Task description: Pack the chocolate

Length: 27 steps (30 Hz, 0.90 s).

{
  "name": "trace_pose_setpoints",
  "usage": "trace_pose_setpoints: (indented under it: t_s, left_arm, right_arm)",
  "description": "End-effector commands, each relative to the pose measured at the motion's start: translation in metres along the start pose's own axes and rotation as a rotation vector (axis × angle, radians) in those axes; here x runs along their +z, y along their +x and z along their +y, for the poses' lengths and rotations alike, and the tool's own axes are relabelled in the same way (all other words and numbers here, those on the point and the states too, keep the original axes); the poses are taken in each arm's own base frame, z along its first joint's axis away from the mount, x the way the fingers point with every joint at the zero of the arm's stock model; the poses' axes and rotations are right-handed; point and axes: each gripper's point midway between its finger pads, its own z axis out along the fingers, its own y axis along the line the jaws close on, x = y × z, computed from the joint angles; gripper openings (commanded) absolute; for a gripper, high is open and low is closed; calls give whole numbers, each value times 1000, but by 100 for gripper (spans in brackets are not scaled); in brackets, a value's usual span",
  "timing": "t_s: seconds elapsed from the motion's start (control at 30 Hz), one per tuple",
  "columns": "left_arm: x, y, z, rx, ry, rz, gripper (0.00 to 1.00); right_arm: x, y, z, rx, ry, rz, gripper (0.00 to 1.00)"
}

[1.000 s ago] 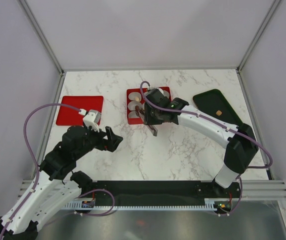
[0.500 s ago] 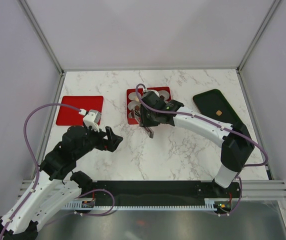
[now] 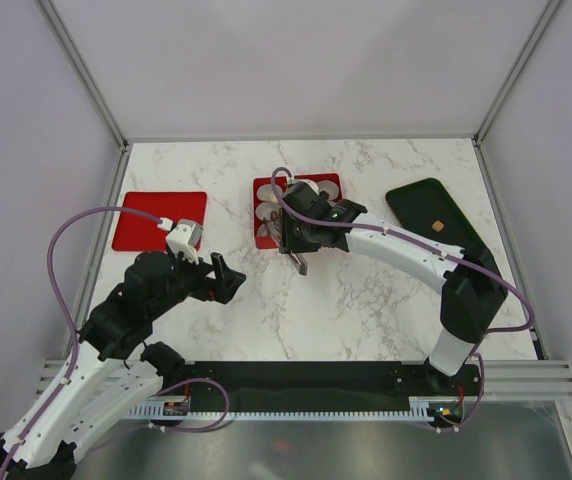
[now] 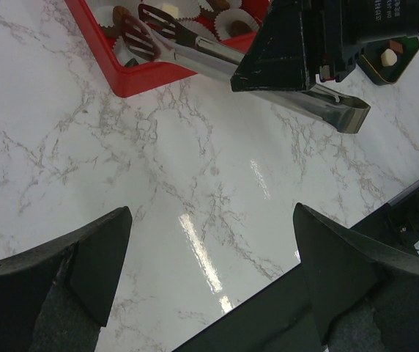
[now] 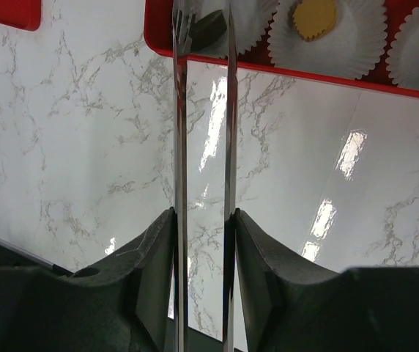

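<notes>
My right gripper (image 3: 299, 238) is shut on metal tongs (image 5: 181, 147), one finger (image 5: 151, 279) pressed on each blade. The tong tips are apart over a dark brown chocolate (image 5: 208, 28) in a white paper cup at the near left corner of the red box (image 5: 305, 72). A tan-orange chocolate (image 5: 315, 17) lies in the neighbouring cup. The box (image 3: 262, 186) shows under the right arm in the top view. My left gripper (image 3: 228, 280) is open and empty above the bare marble, left of the box. In its wrist view the tongs (image 4: 217, 59) reach into the box (image 4: 158, 73).
A flat red lid (image 3: 159, 220) lies at the left. A dark green tray (image 3: 436, 215) at the right holds more chocolate (image 3: 436, 227), seen also in the left wrist view (image 4: 390, 55). The table's black front edge (image 4: 283, 315) is near my left gripper.
My right gripper has moved left and a little to the front with the tongs, bringing the tips over the box's near left corner. The left arm has not moved.
</notes>
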Motion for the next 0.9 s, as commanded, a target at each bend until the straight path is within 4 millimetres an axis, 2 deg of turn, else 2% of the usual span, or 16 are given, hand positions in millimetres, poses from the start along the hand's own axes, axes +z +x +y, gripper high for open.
trace_pose_setpoints:
  t_s: [0.0, 0.13, 0.27, 0.43, 0.47, 0.53, 0.57, 0.6, 0.67, 0.7, 0.8, 0.87]
  left_arm:
    - [1, -6, 1, -10, -13, -21, 99]
    - [0, -5, 1, -10, -13, -20, 99]
    - [0, -6, 1, -10, -12, -23, 99]
    - [0, -6, 0, -9, -11, -22, 99]
    - [-1, -7, 1, -10, -11, -25, 99]
    - [-1, -8, 0, -11, -9, -30, 99]
    - [-1, -7, 0, -11, -9, -30, 99]
    - [-1, -7, 0, -9, -8, -31, 99]
    - [-2, -9, 3, -12, -28, -42, 99]
    - [-3, -11, 3, -11, -29, -47, 99]
    - [-2, -10, 4, -15, -34, -48, 99]
    - [-1, -9, 4, -12, -35, -41, 99]
  right_arm:
    - [-3, -18, 14, 8, -29, -57, 45]
    - [-9, -24, 17, 4, -41, -74, 45]
    - [-30, -41, 20, -11, -38, -122, 45]
    - [-61, -56, 2, -13, -5, -178, 45]
    - [-63, -53, -6, -12, 12, -171, 45]
    - [-76, -61, -22, 4, 29, -200, 46]
    - [-75, -56, -34, 8, 50, -192, 46]
    - [-85, -62, -45, 30, 58, -216, 46]
    - [-90, -60, -66, 39, 92, -222, 45]
    - [-102, -67, -80, 62, 111, -250, 45]
    - [-117, -68, -113, 75, 201, -281, 46]
    - [-120, -62, -127, 75, 243, -277, 45]
